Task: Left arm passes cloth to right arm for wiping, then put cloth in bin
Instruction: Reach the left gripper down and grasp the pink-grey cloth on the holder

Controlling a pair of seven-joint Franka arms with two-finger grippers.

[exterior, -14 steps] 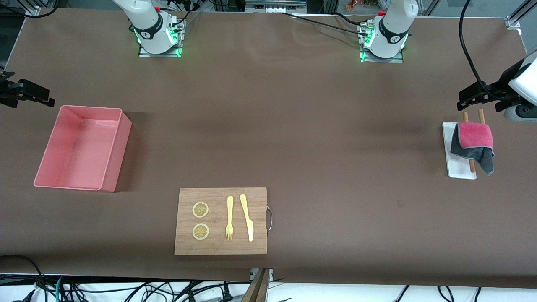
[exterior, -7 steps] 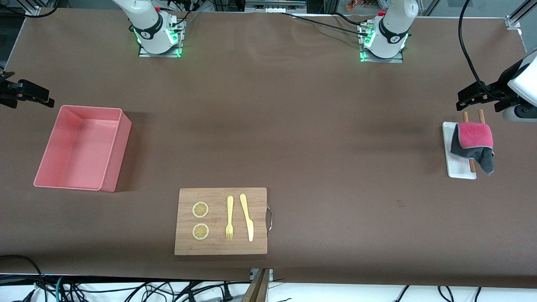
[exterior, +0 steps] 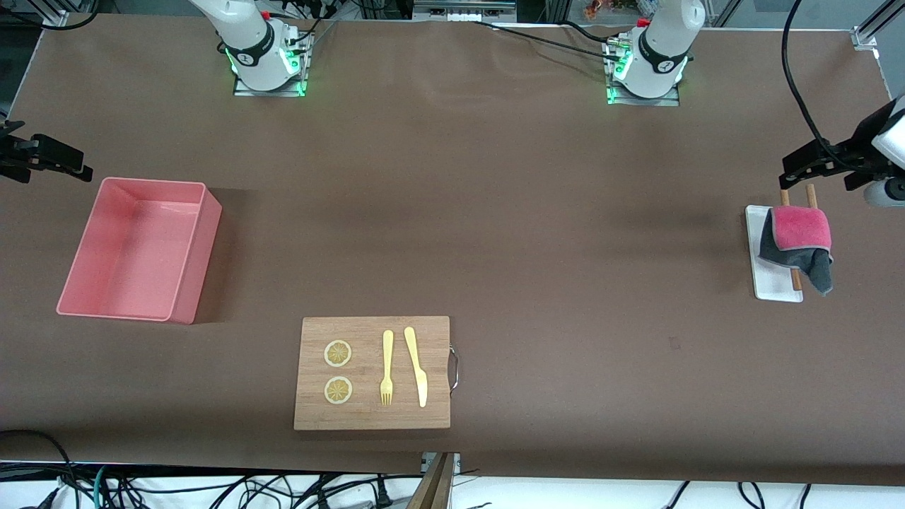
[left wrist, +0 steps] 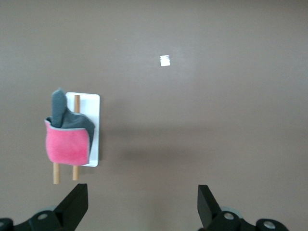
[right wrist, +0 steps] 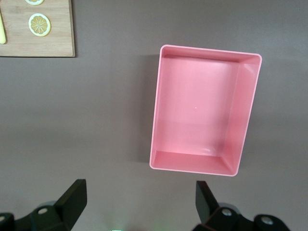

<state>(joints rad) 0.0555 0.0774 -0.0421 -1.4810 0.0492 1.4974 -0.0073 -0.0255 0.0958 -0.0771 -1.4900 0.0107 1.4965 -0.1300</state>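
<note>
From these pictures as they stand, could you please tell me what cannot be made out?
- Two thin wooden sticks: their middles are covered by the folded pink-and-grey cloth in the front and left wrist views.
- Small flat white tray: the cloth hides part of it.
- Right pincer: the front view's edge cuts it off.
- Small white square on the table: too small to identify.

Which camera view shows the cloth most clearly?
The left wrist view shows the cloth best: it looks straight down on the pink and grey sides, draped over two wooden sticks on the white tray. The front view shows it smaller, near the edge. The right wrist view lacks it.
</note>
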